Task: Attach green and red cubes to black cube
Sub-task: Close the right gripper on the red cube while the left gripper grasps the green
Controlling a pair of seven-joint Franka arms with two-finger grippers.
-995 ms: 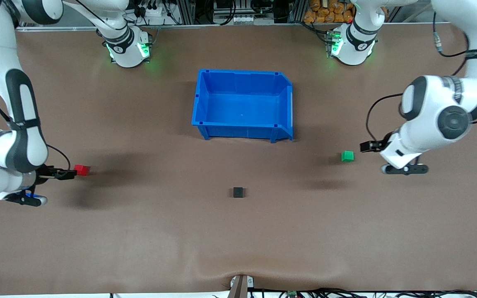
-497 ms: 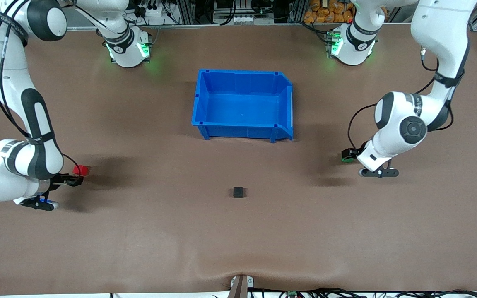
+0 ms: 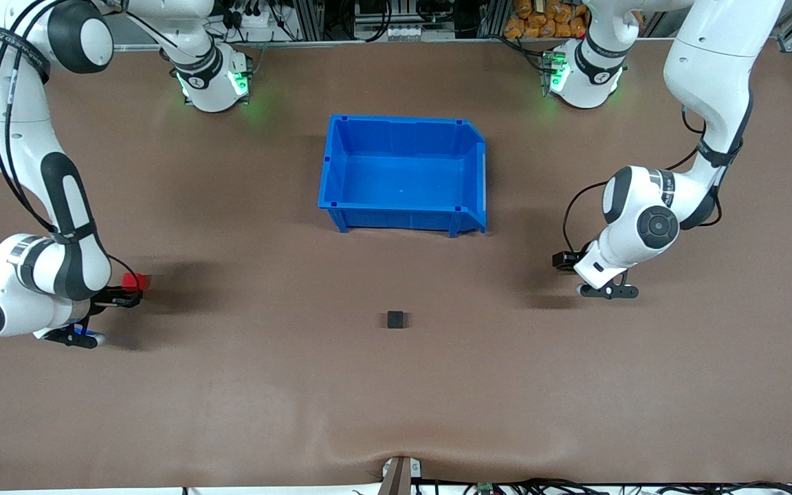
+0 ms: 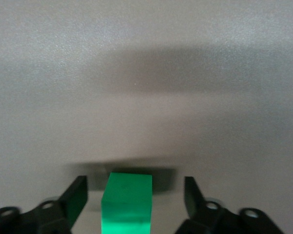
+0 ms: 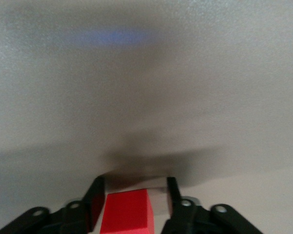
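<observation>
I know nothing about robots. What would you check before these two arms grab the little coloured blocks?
1. Green cube sits between the left end effector's open fingers: ok.
2. Red cube sits between the right end effector's fingers: ok.
3. Fingers touching either cube: cannot tell.
4. Black cube free on the table, nearer the front camera than the blue bin: ok.
5. Cubes attached: not ok.

Both arms reach low over the counter, wrists bent: left gripper (image 4: pixel 136 190) at 3 o'clock and right gripper (image 5: pixel 133 195) at 9 o'clock, jaws apart.
</observation>
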